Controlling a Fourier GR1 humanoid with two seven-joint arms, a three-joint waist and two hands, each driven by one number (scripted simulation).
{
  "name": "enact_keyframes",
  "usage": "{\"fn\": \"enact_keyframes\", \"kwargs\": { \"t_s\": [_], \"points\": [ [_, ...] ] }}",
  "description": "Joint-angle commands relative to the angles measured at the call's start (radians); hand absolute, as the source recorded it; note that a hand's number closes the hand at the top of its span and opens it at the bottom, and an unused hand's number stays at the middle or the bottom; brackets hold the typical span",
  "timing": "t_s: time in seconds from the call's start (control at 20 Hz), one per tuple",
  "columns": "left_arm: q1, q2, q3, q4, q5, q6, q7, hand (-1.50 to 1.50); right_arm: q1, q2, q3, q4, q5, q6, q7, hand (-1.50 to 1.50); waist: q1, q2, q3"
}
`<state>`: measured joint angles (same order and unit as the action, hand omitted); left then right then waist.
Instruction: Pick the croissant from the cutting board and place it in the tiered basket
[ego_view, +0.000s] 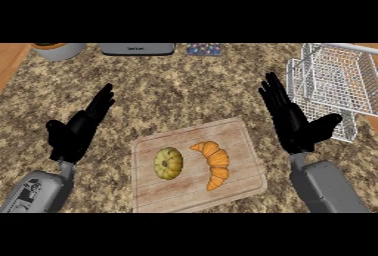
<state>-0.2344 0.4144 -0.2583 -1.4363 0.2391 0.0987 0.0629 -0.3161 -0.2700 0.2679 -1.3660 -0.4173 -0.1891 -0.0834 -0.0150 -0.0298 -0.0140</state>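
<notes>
Flanking the croissant (213, 164), both hands' fingers (275, 95) straight, touching nothing.

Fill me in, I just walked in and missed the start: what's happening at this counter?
Nothing is being handled yet. The croissant lies on the cutting board beside a yellow-green squash. The left hand and right hand are both open, one on each side of the board, touching nothing. The wire tiered basket stands at the counter's far right, with no croissant in it.
</notes>
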Motion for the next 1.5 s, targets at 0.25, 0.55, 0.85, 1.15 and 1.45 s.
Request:
{"fn": "enact_keyframes", "kwargs": {
  "t_s": [0.25, 0.55, 0.85, 1.15, 1.45],
  "points": [
    [0.152, 0.084, 0.101, 0.1, 0.006, 0.056, 0.054, 0.0, 0.171, 0.211, 0.019, 0.137, -0.33, 0.373, -0.078, 1.5, 0.103, 0.064, 0.029],
    [0.234, 0.088, 0.159, 0.133, 0.072, 0.02, 0.035, 0.0, 0.263, 0.147, 0.039, 0.172, 0.007, 0.196, -0.403, -1.5, 0.025, 0.029, 0.012],
    [0.25, 0.099, 0.148, 0.123, 0.056, 0.009, 0.024, 0.0, 0.166, -0.128, 0.185, 0.203, 0.355, 0.029, -0.168, -1.5, 0.041, 0.024, 0.006],
    [0.239, 0.082, 0.151, 0.114, 0.051, 0.02, 0.041, 0.0, 0.011, -0.222, 0.27, 0.081, 0.333, 0.29, 0.148, -1.5, 0.028, 0.029, 0.012],
    [0.258, 0.078, 0.198, 0.126, 0.047, -0.016, 0.014, 0.0, -0.118, -0.137, 0.235, -0.037, 0.306, 0.355, 0.418, -1.5, 0.02, 0.029, 0.014]
  ]
}}
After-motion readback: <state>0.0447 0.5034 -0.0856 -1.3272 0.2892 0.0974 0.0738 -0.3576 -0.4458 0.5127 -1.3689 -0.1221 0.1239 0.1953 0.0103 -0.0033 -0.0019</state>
